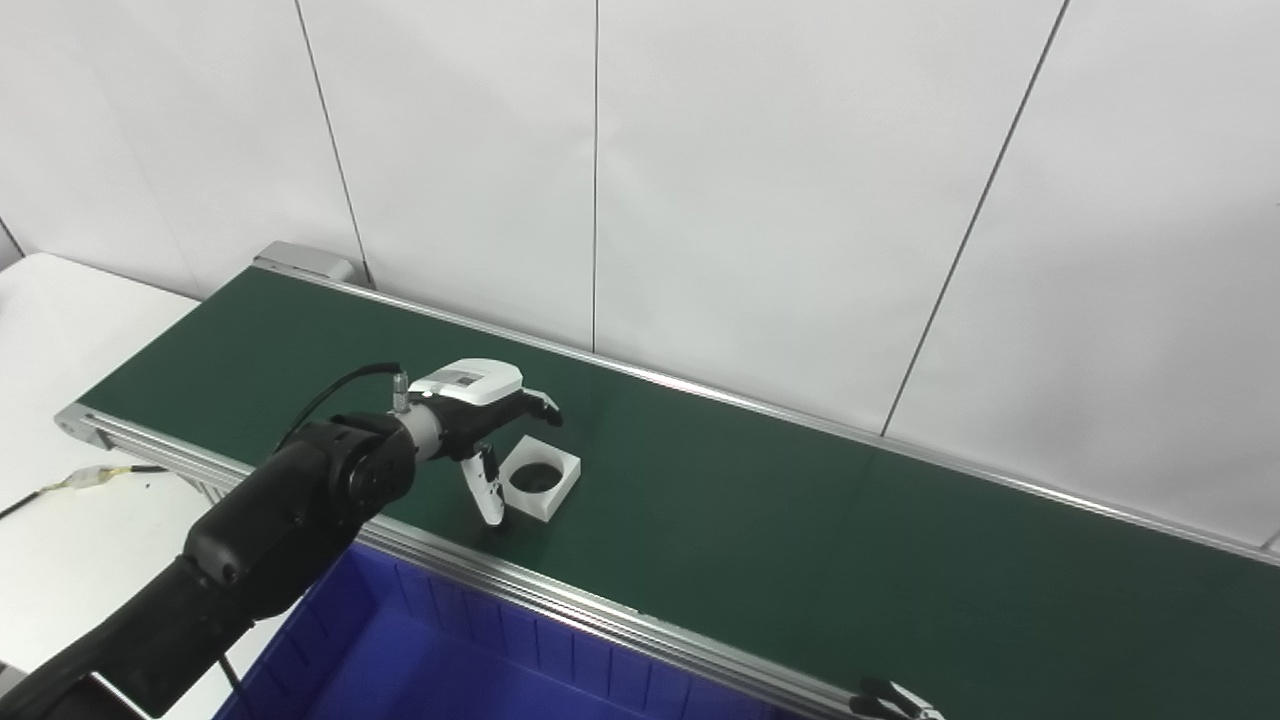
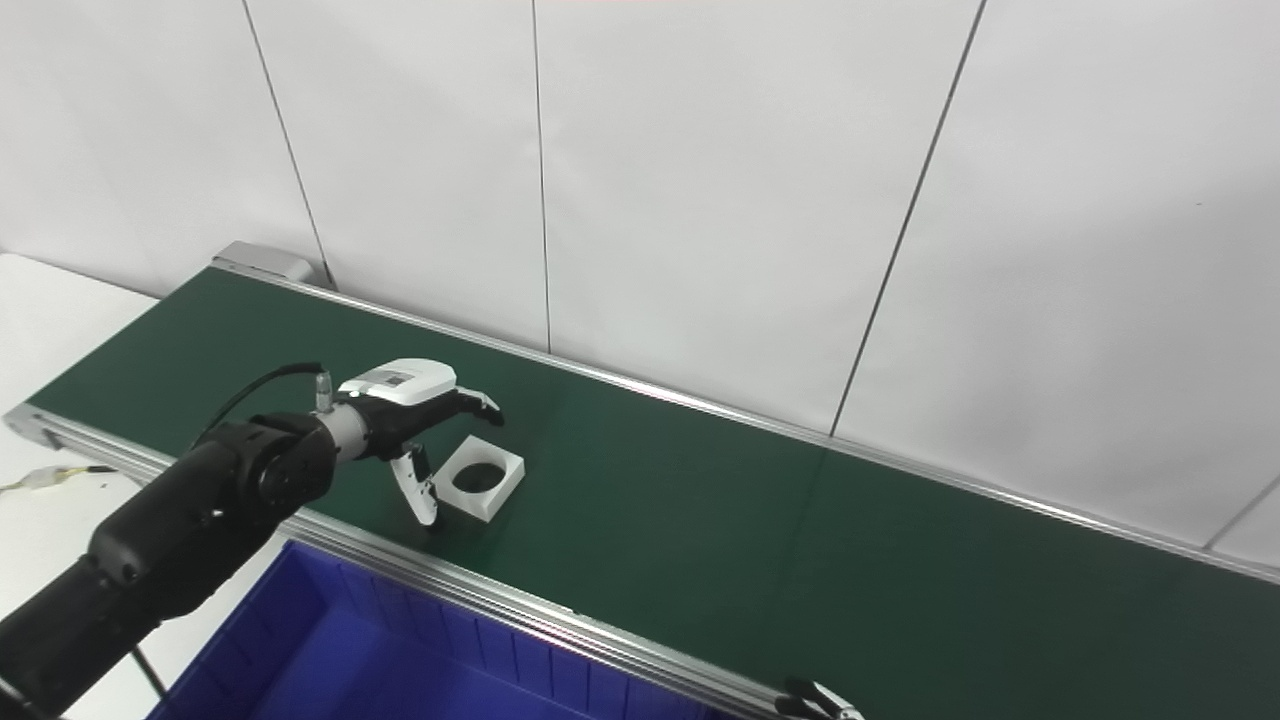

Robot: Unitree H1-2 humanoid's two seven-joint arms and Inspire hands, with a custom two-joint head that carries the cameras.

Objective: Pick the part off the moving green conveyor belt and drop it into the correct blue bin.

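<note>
A white square part [image 1: 541, 479] with a round hole lies flat on the green conveyor belt [image 1: 800, 520], near its front edge. My left hand [image 1: 487, 420] reaches over the belt just left of the part. It is open, with fingers [image 1: 538, 404] spread above the part's far side and the thumb [image 1: 489, 492] pointing down at its near left side. It holds nothing. Of my right hand, only fingertips [image 1: 895, 700] show at the bottom edge, by the belt's front rail. The same scene shows in the right eye view, with the part [image 2: 481, 478] and left hand [image 2: 420, 415].
A blue bin [image 1: 440, 660] stands below the belt's front rail [image 1: 600, 610], under my left arm. A white table [image 1: 60, 480] with a cable lies to the left. White wall panels stand behind the belt.
</note>
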